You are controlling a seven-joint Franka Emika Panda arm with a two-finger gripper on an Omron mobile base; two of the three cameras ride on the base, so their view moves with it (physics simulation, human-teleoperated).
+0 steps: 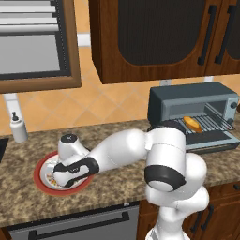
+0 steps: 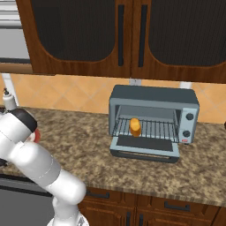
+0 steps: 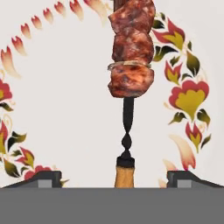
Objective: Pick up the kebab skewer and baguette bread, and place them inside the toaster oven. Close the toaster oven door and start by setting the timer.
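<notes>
The speckled granite counter [image 1: 112, 185] carries a red-rimmed plate [image 1: 41, 180], the toaster oven [image 2: 152, 121] and a white dispenser bottle [image 1: 18, 127].

In the hand view, the kebab skewer [image 3: 130, 65] runs off the top edge, so we cannot see its far end. In the left base view, the arm's wrist covers much of the plate [image 1: 43, 180] at lower left, hiding what lies there. The toaster oven [image 1: 192, 101] knobs are too small for us to read.
</notes>
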